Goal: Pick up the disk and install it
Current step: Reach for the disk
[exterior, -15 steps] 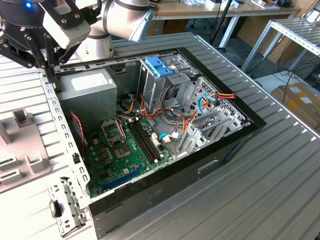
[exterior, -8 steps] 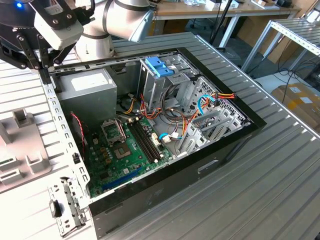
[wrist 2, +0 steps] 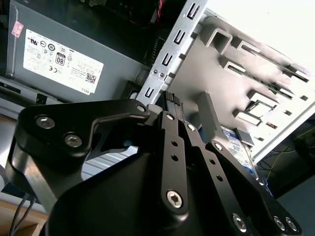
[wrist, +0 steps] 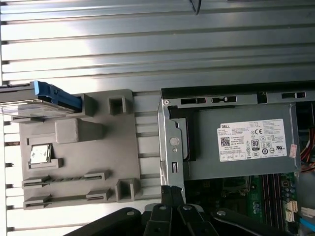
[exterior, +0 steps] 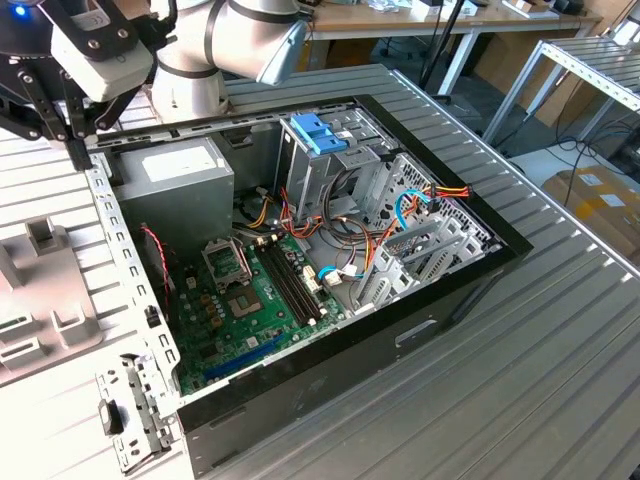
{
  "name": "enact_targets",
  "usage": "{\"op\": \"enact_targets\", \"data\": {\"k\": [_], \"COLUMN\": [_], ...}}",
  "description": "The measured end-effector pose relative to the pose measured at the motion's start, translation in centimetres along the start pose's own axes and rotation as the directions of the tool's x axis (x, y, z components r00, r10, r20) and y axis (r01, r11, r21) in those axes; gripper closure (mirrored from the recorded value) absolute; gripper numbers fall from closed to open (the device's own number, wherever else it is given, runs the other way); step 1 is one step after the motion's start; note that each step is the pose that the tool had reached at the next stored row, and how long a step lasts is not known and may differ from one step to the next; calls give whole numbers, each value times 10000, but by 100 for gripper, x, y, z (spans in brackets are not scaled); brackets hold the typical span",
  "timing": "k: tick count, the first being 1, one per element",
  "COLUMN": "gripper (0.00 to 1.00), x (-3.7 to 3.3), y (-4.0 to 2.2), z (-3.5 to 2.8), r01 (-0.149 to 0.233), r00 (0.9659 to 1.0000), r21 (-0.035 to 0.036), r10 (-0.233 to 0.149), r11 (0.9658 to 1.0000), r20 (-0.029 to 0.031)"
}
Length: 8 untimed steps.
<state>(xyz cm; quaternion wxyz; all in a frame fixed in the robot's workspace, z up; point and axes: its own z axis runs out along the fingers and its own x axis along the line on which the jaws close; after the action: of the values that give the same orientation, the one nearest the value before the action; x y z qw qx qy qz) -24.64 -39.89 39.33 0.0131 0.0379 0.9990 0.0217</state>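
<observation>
Exterior view: we see the open case [exterior: 300, 375]; in the first wrist view the grey tray [wrist: 118, 147] lies just beside it; the gripper [wrist: 173, 191] hangs over the case's rear wall, pressed together and empty; the disk [wrist: 37, 101] rests at the tray's far edge, well apart. We judge that dropping here would strike that wall.

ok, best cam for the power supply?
First wrist view: the power supply sits nearly whole, sticker facing the camera. Exterior view shows it at an angle; second wrist view shows part of its stickered face.
</observation>
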Motion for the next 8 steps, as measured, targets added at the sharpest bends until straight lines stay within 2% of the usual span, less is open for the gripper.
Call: {"op": "enact_targets", "data": {"k": [8], "gripper": [89], "x": [101], "y": [-8], "z": [-3], "r01": [0], "r00": [10000], "r21": [0], "r10": [0], "r11": [10000], "r20": [0]}}
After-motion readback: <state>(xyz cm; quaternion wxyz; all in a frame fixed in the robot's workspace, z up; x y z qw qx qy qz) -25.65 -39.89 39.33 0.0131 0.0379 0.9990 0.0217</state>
